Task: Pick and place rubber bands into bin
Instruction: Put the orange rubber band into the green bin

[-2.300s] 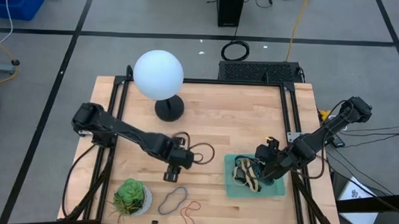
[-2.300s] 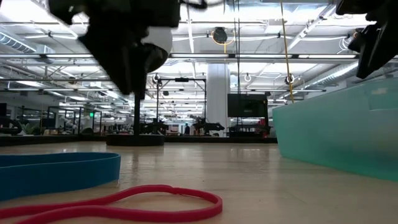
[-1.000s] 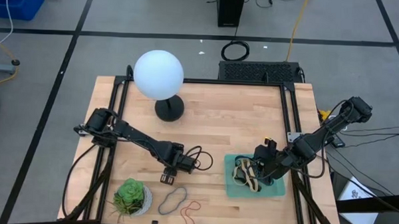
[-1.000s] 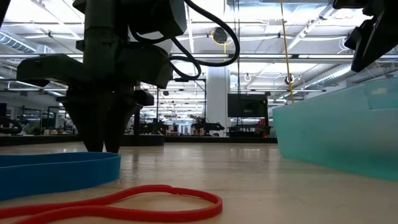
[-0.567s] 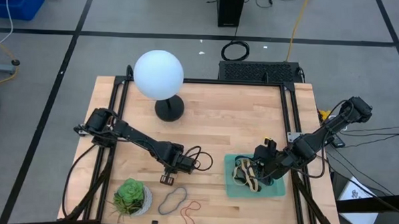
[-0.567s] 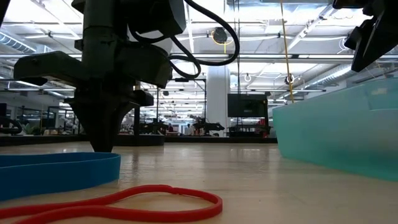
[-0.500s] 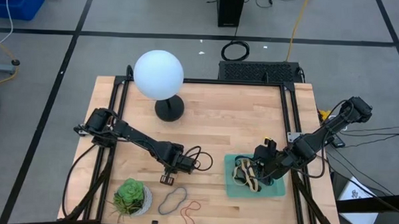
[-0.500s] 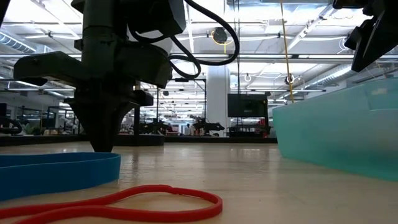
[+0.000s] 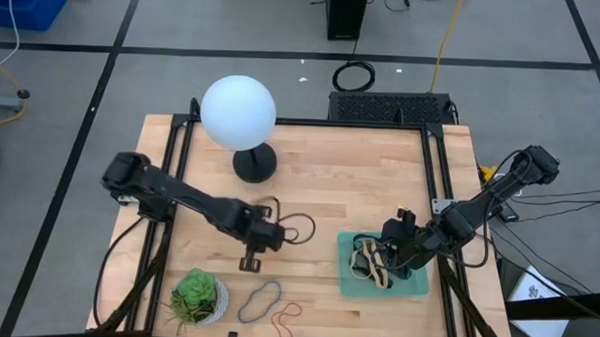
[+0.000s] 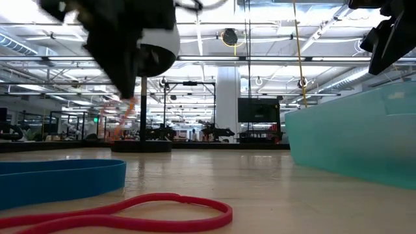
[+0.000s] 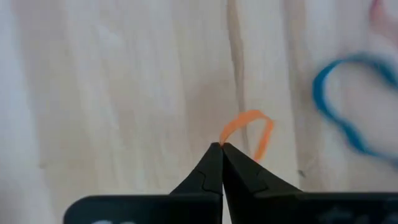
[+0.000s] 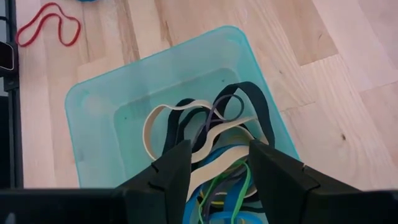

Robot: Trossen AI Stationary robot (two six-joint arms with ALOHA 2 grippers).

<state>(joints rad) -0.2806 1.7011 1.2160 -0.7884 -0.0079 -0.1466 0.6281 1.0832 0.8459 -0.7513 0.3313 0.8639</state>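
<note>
The table point(image 9: 310, 164) is of light wood with a dark frame, and it stands on a grey floor with black lines. Near its far edge stands a lamp point(image 9: 239, 111) with a round white globe, and at the near left corner there is a succulent point(image 9: 196, 293) in a white pot.

The left gripper point(image 11: 221, 147) is above the table between the lamp and the succulent. Its 2 fingers are pressed together at the tips, and they pinch an orange rubber band point(image 11: 247, 132), which makes a small loop beyond the tips. In the low view this band point(image 10: 121, 117) hangs under the gripper point(image 10: 130, 91), clear of the wood.

On the table near the front edge lie 2 more bands, just beside each other: a blue band point(image 9: 260, 300) and a red band point(image 9: 289, 316). In the low view the blue one point(image 10: 62, 179) is behind the red one point(image 10: 130, 211).

The bin point(image 9: 348, 280) is at the near right part of the table. The right gripper point(image 12: 214, 158) is over the bin point(image 12: 93, 118), with its fingers moderately apart and nothing between them. Inside the bin lies a heap of rubber bands point(image 12: 208, 140) in black, tan, blue and green, tangled together.
</note>
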